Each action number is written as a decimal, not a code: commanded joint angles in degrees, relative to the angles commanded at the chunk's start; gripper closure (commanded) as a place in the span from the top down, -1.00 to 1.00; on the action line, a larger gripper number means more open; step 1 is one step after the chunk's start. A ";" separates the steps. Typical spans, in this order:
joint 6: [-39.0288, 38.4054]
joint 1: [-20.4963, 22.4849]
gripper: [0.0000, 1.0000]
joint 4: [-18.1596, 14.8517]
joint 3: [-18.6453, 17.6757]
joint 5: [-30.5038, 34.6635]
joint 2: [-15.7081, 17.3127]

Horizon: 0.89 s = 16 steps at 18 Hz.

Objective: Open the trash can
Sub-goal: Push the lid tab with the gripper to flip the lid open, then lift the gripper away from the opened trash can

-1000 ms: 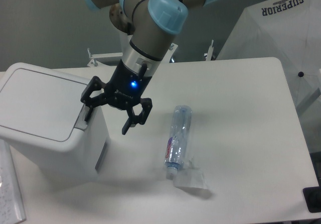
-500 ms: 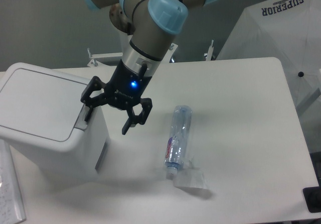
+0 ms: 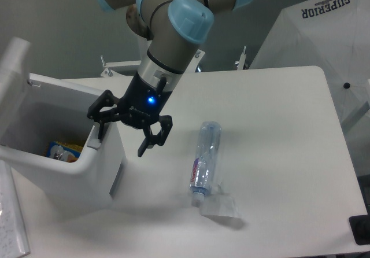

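Observation:
The white boxy trash can (image 3: 87, 171) stands at the left of the table. Its lid (image 3: 13, 58) is swung up and stands tilted at the far left. Coloured wrappers (image 3: 60, 151) show inside it. My gripper (image 3: 121, 136) is open, its fingers spread wide, with one fingertip (image 3: 100, 132) down at the grey latch on the can's right rim and the other fingertip (image 3: 143, 148) hanging just outside the can. It holds nothing.
A clear plastic bottle (image 3: 206, 159) lies on the white table (image 3: 277, 154) right of the gripper, with a crumpled clear wrapper (image 3: 221, 206) by its cap. A white cloth cover (image 3: 324, 44) stands at the back right. A flat pale sheet (image 3: 11, 223) lies at the front left.
The trash can lid has sprung open from flat shut to standing up at the left, showing the inside. My gripper has shifted slightly left and down at the latch.

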 joint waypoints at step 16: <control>28.73 10.37 1.00 8.71 7.39 8.51 -6.50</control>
